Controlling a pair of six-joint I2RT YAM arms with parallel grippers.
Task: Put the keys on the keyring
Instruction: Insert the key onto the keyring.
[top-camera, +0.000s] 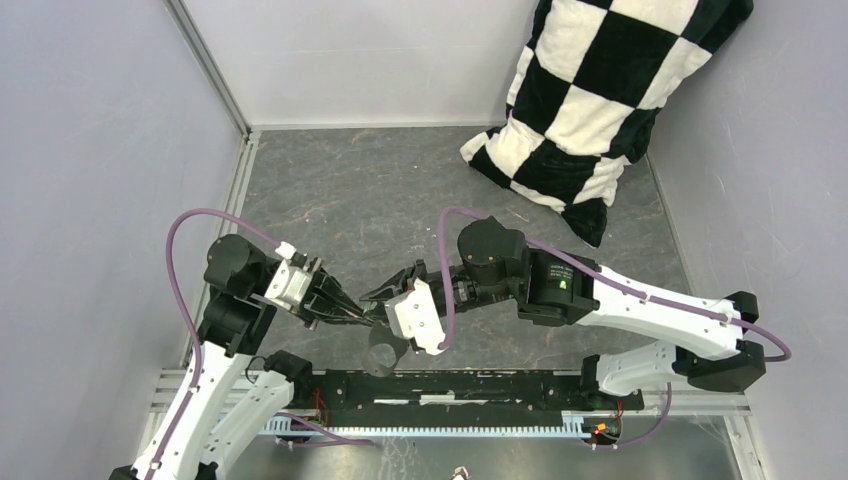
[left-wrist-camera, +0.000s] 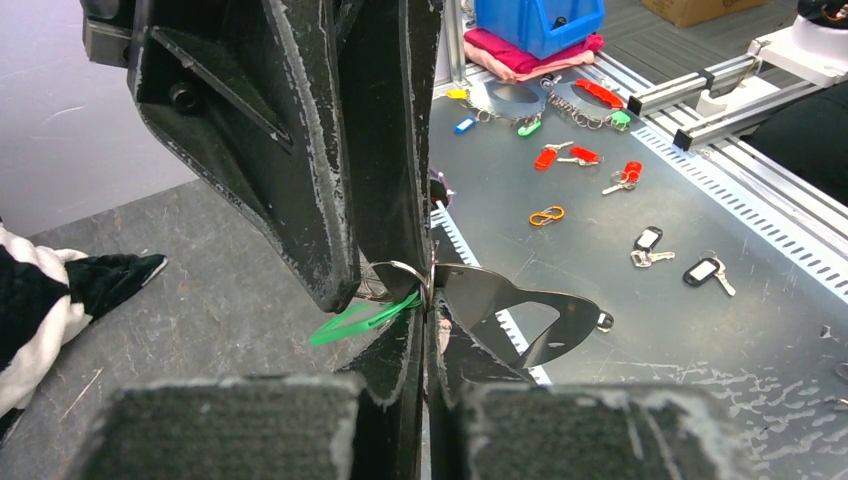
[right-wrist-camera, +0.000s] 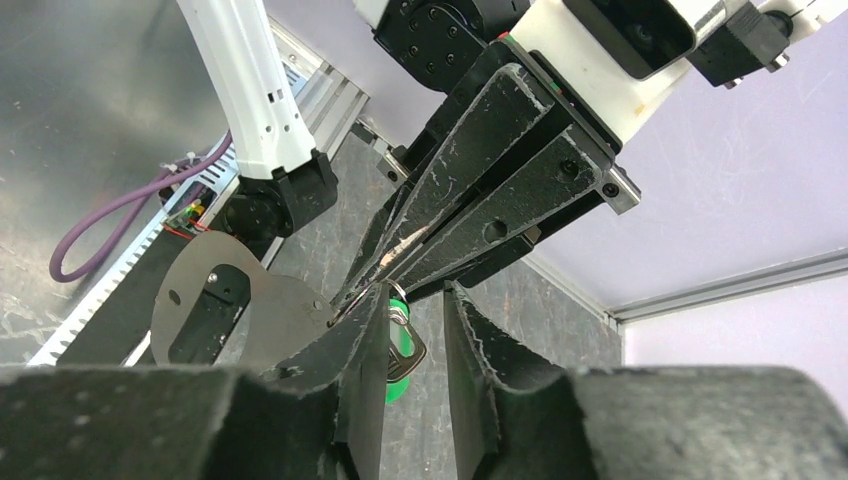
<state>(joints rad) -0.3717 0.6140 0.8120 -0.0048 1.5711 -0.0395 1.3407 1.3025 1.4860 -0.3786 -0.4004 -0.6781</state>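
The keyring (left-wrist-camera: 500, 300) is a flat grey metal loop with a small ring (left-wrist-camera: 405, 270) at its end. It hangs in the air. My left gripper (left-wrist-camera: 425, 312) is shut on it where that small ring joins. A green plastic piece dangles from the small ring; in the left wrist view it shows edge-on (left-wrist-camera: 355, 320). My right gripper (right-wrist-camera: 418, 300) faces the left one with its fingers apart. The green piece hangs in the gap, close against the left finger (right-wrist-camera: 365, 340). Both grippers meet tip to tip (top-camera: 368, 308).
A black-and-white checked cushion (top-camera: 600, 100) lies at the back right. Grey walls close in the left, back and right. In front of the arms, a metal bench (left-wrist-camera: 700, 330) holds several loose keys and tags (left-wrist-camera: 650, 245) and a blue bin (left-wrist-camera: 540, 20).
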